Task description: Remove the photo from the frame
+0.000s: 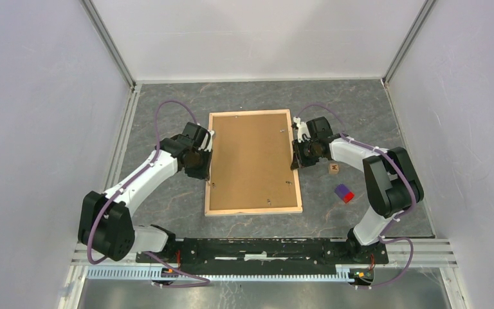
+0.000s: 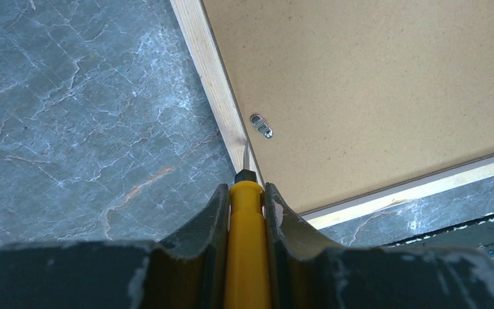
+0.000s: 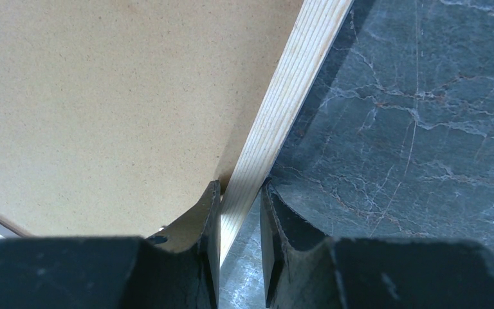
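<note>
Left gripper (image 2: 244, 193) clamped on yellow tool (image 2: 247, 244), metal tip touching frame (image 2: 213, 77) left rail; arm stretched forward. Right gripper (image 3: 239, 190) pinches right rail. Frame back-up, centre of table (image 1: 257, 96). Wooden cube (image 1: 333, 169) beside right gripper, marked M.

Soft, even light comes down from overhead, bright enough that the pale walls (image 1: 32, 129) glow faintly lilac. The arms (image 1: 148, 170) cast only weak shadows on the grey table (image 1: 167, 103). The top view is sharp. At both wrists the near fingers (image 2: 193, 257) blur, while the frame (image 2: 212, 84) edge is crisp and a clip (image 2: 262, 126) glints.
</note>
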Motion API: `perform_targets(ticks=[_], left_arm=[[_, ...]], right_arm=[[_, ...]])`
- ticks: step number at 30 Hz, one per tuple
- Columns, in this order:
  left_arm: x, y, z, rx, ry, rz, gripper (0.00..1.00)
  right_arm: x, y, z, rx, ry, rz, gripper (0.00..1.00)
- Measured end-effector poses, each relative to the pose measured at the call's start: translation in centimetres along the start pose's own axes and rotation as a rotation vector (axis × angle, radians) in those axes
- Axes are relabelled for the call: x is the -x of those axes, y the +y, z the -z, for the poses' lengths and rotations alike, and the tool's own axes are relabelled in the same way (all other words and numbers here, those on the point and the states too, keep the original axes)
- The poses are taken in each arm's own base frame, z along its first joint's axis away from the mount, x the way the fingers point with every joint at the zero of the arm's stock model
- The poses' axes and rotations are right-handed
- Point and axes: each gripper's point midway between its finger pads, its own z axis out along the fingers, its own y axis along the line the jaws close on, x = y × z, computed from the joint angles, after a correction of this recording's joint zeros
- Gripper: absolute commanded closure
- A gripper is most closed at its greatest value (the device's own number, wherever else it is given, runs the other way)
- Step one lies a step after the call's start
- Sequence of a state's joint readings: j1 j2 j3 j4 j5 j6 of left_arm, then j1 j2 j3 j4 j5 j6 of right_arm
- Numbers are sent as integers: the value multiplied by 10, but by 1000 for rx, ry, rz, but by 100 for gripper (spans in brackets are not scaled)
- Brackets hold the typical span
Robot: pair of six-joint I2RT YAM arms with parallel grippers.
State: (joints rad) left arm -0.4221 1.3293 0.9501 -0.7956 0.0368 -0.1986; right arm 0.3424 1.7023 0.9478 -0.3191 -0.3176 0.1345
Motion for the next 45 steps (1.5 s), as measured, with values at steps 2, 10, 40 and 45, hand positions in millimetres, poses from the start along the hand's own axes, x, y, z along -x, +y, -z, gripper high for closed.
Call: perform_targets(ticks=[2,10,40,45], left_arm=[[1,0,-1,-1,-3,6,98],[3,-1,-10,-1,-1,12,98],[9,-38,-19,-131,-30,-24,98],[10,-35,-19,-122,-32,-14,98]], right_arm=[[0,0,0,0,-2,0,100],[0,0,0,0,-9,-1,100],[0,0,0,0,-12,-8,100],[0,0,0,0,-12,-8,100]])
